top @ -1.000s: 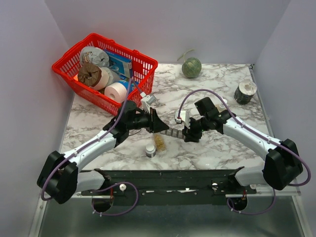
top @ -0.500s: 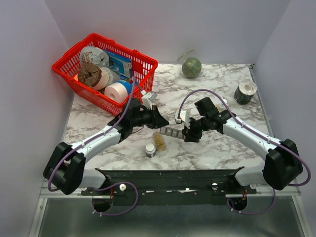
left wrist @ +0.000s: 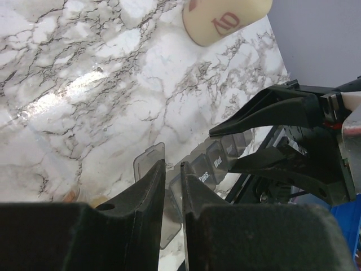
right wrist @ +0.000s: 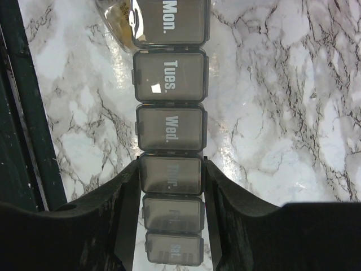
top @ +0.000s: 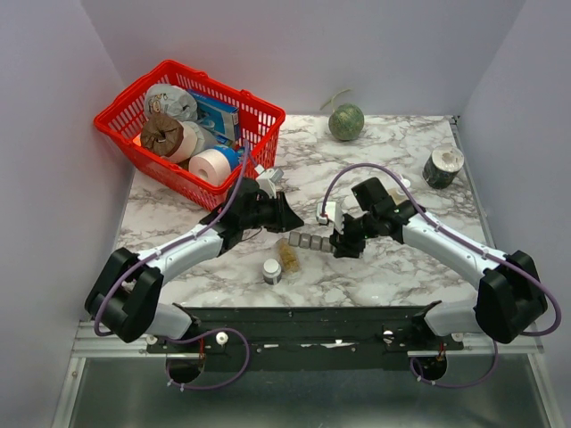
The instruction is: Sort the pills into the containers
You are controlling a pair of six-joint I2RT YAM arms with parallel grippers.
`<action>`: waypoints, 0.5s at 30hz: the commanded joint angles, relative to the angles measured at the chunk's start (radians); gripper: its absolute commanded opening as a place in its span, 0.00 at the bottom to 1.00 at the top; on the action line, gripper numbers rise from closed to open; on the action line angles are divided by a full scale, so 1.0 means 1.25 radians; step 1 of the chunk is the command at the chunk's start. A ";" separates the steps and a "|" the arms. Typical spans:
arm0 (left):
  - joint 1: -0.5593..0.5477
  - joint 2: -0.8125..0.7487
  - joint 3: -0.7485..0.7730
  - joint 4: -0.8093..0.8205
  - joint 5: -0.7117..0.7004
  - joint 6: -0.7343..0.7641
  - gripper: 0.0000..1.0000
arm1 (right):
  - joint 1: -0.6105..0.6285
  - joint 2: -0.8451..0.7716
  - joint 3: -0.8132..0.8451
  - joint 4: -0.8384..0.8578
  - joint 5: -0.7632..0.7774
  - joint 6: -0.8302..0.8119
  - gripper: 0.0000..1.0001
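Table: marble; red basket back-left.
R claw: clamped on pill box at "Thur." cell.
L claw: tips nearly together at box end, by raised lid; grip unclear.
Pills: in clear vial lying just beside box.

My left arm and right arm both reach inward, low. Right claw is clamped across the containers; left claw has its fingers nearly together.
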 commanded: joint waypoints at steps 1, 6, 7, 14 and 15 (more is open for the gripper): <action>-0.001 0.018 0.023 -0.014 -0.041 -0.008 0.26 | 0.004 -0.019 -0.013 0.026 0.007 -0.013 0.32; 0.000 0.026 0.024 -0.014 -0.040 -0.009 0.29 | 0.004 -0.017 -0.014 0.027 0.009 -0.013 0.32; -0.001 0.029 0.025 -0.013 -0.040 -0.010 0.29 | 0.004 -0.015 -0.013 0.027 0.009 -0.013 0.32; -0.001 -0.025 0.029 0.009 -0.052 -0.009 0.42 | -0.003 0.006 -0.020 0.022 0.052 0.010 0.32; -0.001 -0.044 0.029 0.009 -0.063 -0.006 0.47 | -0.007 0.009 -0.020 0.020 0.053 0.014 0.32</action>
